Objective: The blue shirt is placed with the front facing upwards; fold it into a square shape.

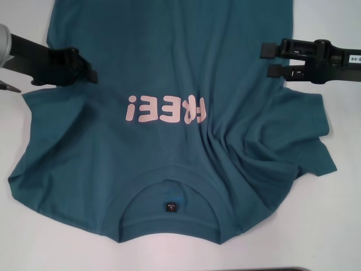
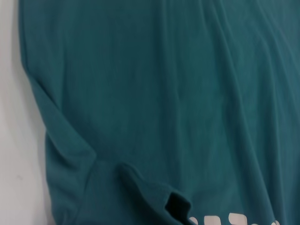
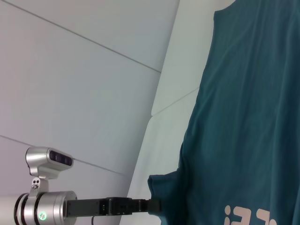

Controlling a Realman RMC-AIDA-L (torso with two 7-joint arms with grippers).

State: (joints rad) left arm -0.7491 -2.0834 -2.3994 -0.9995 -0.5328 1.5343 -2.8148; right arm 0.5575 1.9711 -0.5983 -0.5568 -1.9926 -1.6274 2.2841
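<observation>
Blue shirt point(image 1: 169, 73) spread front-up on the white table point(image 1: 338, 226), collar toward the robot, at the start of the side folds.

The left gripper point(image 1: 84, 70) sits at the shirt's left edge by the armpit; whether it pinches cloth cannot be told. The right gripper point(image 1: 271, 59) hovers at the right edge with fingers parted, holding nothing. The sleeves remain unfolded; the next move probably calls for both grippers to clamp their edges and carry them inward.
</observation>
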